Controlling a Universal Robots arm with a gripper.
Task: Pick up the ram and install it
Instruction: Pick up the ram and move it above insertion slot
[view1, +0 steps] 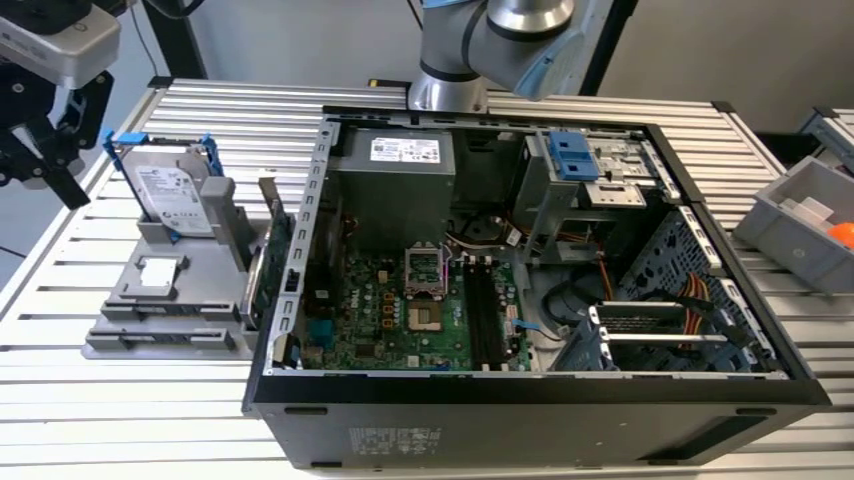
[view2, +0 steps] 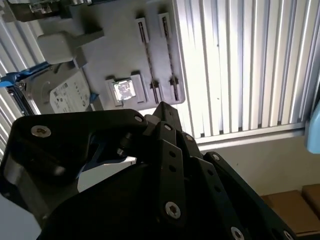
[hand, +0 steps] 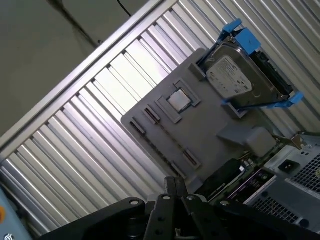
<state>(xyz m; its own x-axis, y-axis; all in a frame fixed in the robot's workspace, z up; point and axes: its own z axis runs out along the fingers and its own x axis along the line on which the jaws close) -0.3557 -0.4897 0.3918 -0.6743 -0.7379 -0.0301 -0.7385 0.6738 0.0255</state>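
My gripper (view1: 54, 150) hangs at the exterior view's far left, above and beside the grey parts holder (view1: 167, 300). In both wrist views its black fingers (hand: 172, 186) come together at the tips (view2: 162, 111), and I see nothing between them. The ram is in view. The narrow slots of the holder (hand: 165, 145) each hold a ram stick. The long dark memory slots (view1: 487, 310) lie on the green motherboard (view1: 387, 310) inside the open computer case (view1: 534, 390). I cannot tell whether a stick sits in them.
On the holder stand a silver hard drive in a blue frame (view1: 171, 185), a small square chip (view1: 158, 270) and a green expansion card (view1: 276, 245) on edge beside the case. A grey bin (view1: 807, 225) sits at the exterior view's right. The ribbed metal table (view1: 120, 410) carries everything.
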